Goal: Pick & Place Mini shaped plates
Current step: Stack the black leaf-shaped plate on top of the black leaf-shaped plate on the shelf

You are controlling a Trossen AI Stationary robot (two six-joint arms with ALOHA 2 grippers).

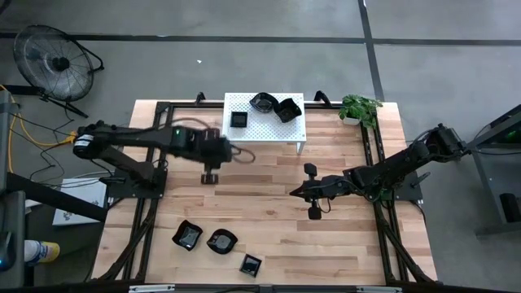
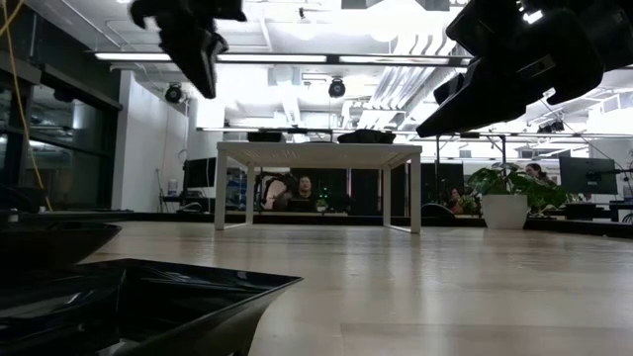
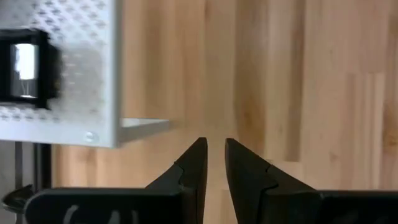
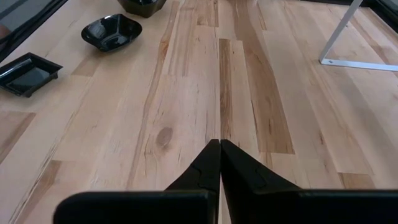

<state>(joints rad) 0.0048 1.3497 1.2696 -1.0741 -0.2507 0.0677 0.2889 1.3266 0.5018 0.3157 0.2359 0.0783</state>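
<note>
Your left jaws (image 3: 212, 163) stand a narrow slit apart with nothing between them, hanging above bare worktop (image 1: 260, 212) just off the front corner of the white stand (image 1: 264, 129). Your right jaws (image 4: 219, 163) are clenched tight and empty, low over the middle of the worktop, pointing toward the left arm's side.

Nearest the left jaws is the stand's corner and leg; a square plate (image 3: 26, 73) sits on the perforated top just beyond that edge. From above, the stand carries three plates: that square one (image 1: 238, 120), a rounded one (image 1: 262, 102) and another square one (image 1: 286, 109), the last two close together at the far side.

Ahead of the right jaws, well apart across open wood, lie a square plate (image 4: 28, 73), a rounded one (image 4: 111, 32) and a third (image 4: 142, 5) mostly cut off. From above these three sit along the near edge of the worktop (image 1: 187, 236) (image 1: 221, 241) (image 1: 251, 264), far from both jaws.

A potted plant (image 1: 358, 108) stands at the far corner beside the stand, behind the right arm.
</note>
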